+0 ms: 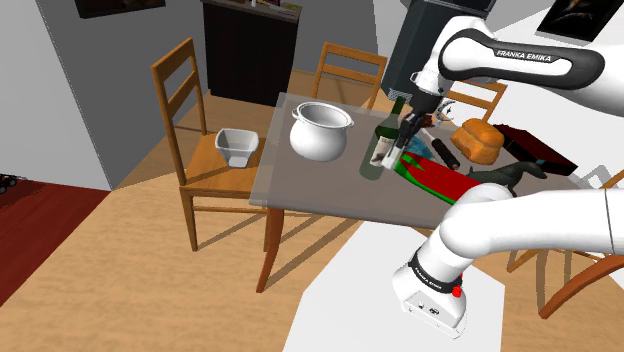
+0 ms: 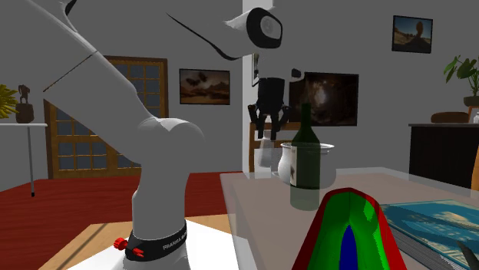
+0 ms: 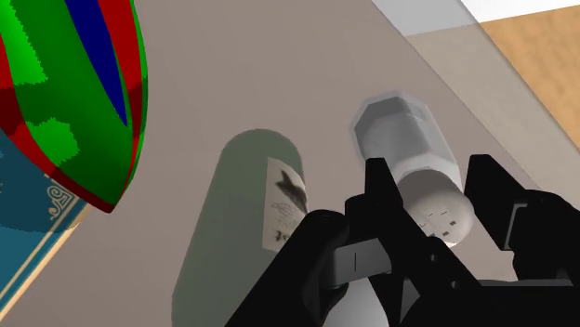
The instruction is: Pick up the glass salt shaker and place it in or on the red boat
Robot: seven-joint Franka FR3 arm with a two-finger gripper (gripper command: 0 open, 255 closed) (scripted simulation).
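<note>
Second exterior view: the red boat (image 2: 349, 230) is cut off by the lower edge, at lower right. Wrist view: one end of the green bottle (image 3: 232, 232) is hidden behind the tool (image 3: 432, 172); the flanks of the salt shaker (image 3: 404, 135) are covered by the tool's fingers (image 3: 383, 200).

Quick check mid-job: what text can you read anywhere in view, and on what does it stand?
"FRANKA EMIKA": on the arm's white link.
Black band at the arm's base: white lettering, "FRANKA" legible.
Bottle label: a dark picture, no legible words.
Salt shaker, clasped in the hand: no text.
</note>
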